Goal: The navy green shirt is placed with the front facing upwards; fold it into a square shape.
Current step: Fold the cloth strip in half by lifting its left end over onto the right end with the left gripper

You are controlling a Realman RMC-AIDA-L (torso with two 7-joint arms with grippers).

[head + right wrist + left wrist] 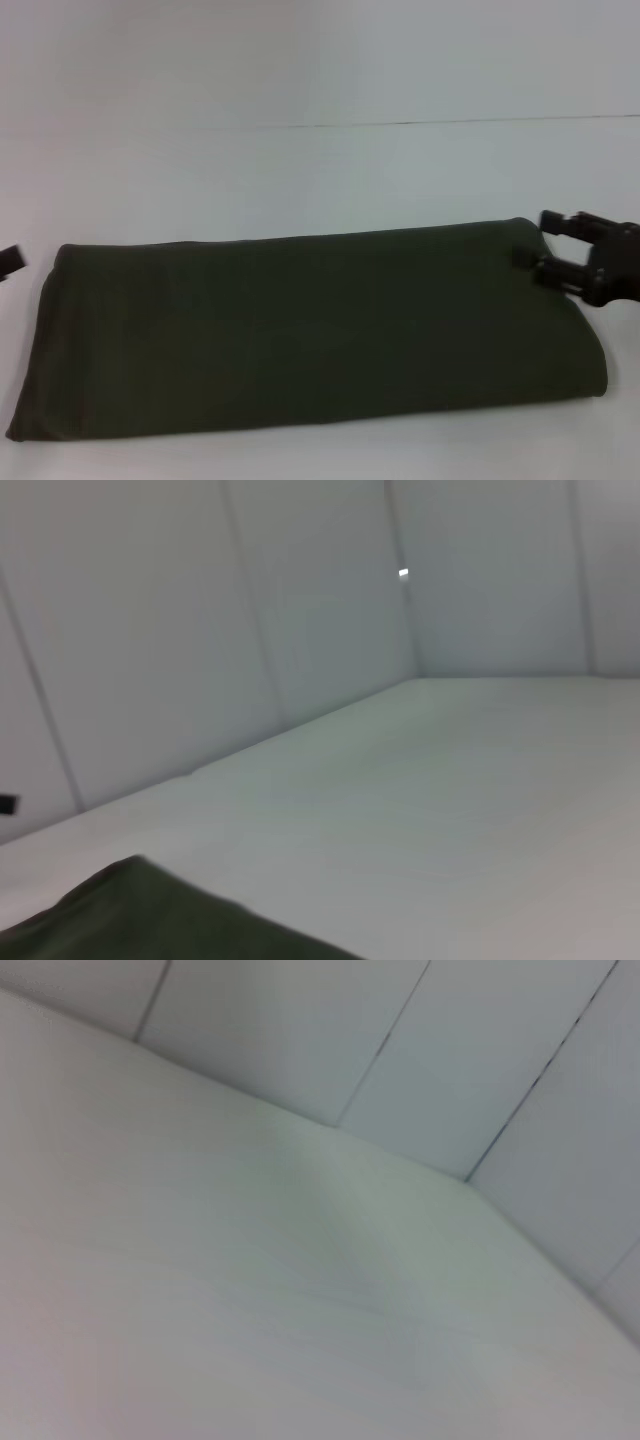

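On the white surface [320, 170], the shirt [310, 335] lies as a long folded band stretching side to side across the head view, no lettering showing. The right gripper [535, 240] sits at the band's far right corner, fingers spread, nothing pinched. The left gripper [10, 262] barely shows beyond the band's left end; whether it is spread cannot be told. Squaring it likely calls for pinching both corners of one end together and carrying them evenly across, edges aligned.

Right tool [540, 240] open, fingers spread.
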